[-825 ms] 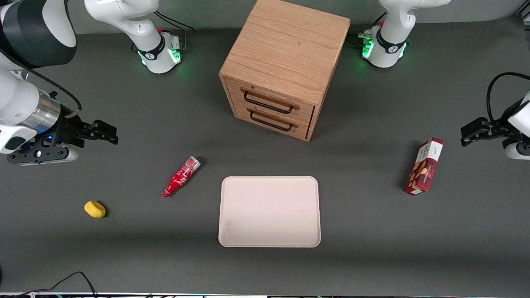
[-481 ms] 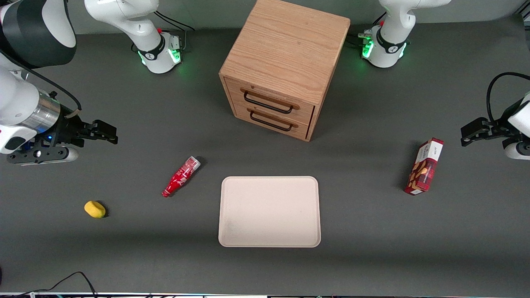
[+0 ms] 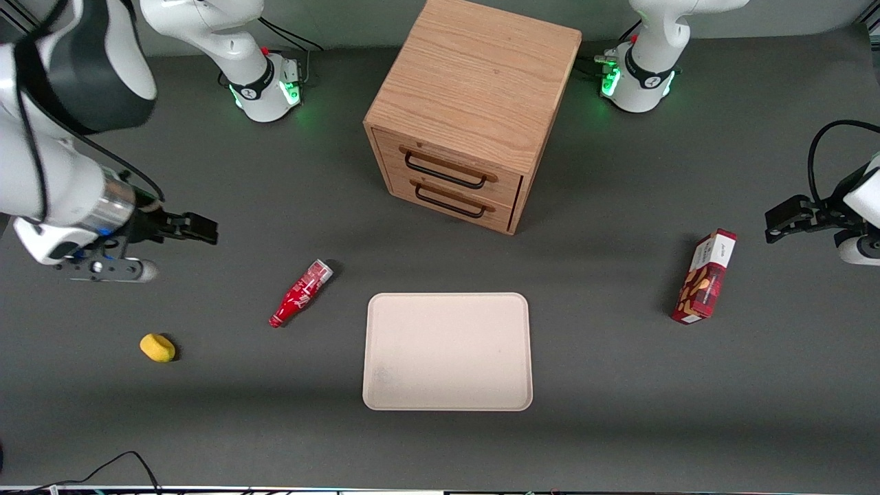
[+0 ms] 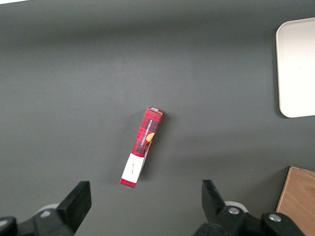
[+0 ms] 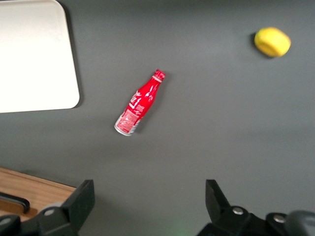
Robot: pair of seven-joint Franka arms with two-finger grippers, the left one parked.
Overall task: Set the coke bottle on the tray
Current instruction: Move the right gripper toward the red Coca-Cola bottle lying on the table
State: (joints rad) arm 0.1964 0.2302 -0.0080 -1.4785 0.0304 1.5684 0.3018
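Observation:
The coke bottle (image 3: pixel 300 293) (image 5: pixel 140 102) lies on its side on the dark table, red with white lettering, cap end nearer the front camera. The beige tray (image 3: pixel 447 351) (image 5: pixel 34 55) lies flat beside it, bare. My gripper (image 3: pixel 199 229) (image 5: pixel 149 196) hangs above the table toward the working arm's end, farther from the front camera than the bottle and well apart from it. Its fingers stand wide open with nothing between them.
A wooden two-drawer cabinet (image 3: pixel 471 110) stands farther from the front camera than the tray. A small yellow object (image 3: pixel 157 347) (image 5: pixel 272 42) lies toward the working arm's end. A red snack box (image 3: pixel 704 276) (image 4: pixel 142 147) lies toward the parked arm's end.
My gripper has shifted a little toward the bottle and the table's middle. The bottle and tray have not moved.

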